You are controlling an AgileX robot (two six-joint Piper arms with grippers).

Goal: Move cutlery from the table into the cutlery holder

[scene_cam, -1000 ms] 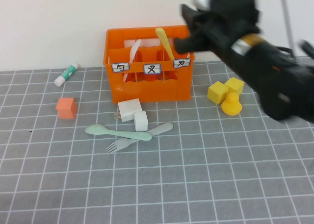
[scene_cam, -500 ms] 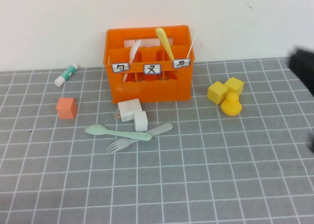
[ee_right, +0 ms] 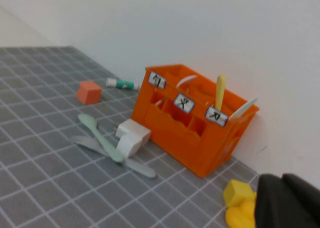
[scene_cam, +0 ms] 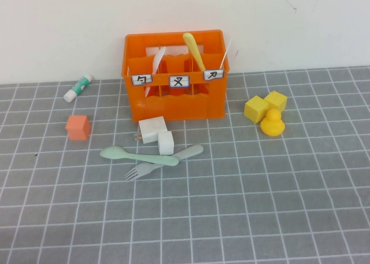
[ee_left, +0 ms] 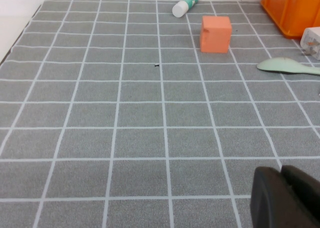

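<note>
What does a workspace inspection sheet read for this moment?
Surface: grey gridded table.
Job's things: yellow knife upright in orange cutlery holder; mint spoon crossing grey-blue fork on the table.
Clutter: white blocks, orange-red cube, white-and-green tube, yellow blocks, yellow duck.
Hands: left hand and right hand show only as dark edges in wrist views.
Cables: nothing seen.
Surroundings: white wall.

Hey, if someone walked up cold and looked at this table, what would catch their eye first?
The bright orange plastic crate at the table's far edge, with a pale yellow toy knife standing in its right compartment. In front of it, a mint-green spoon lies across a grey-blue fork. The left gripper and right gripper show only in their wrist views.
</note>
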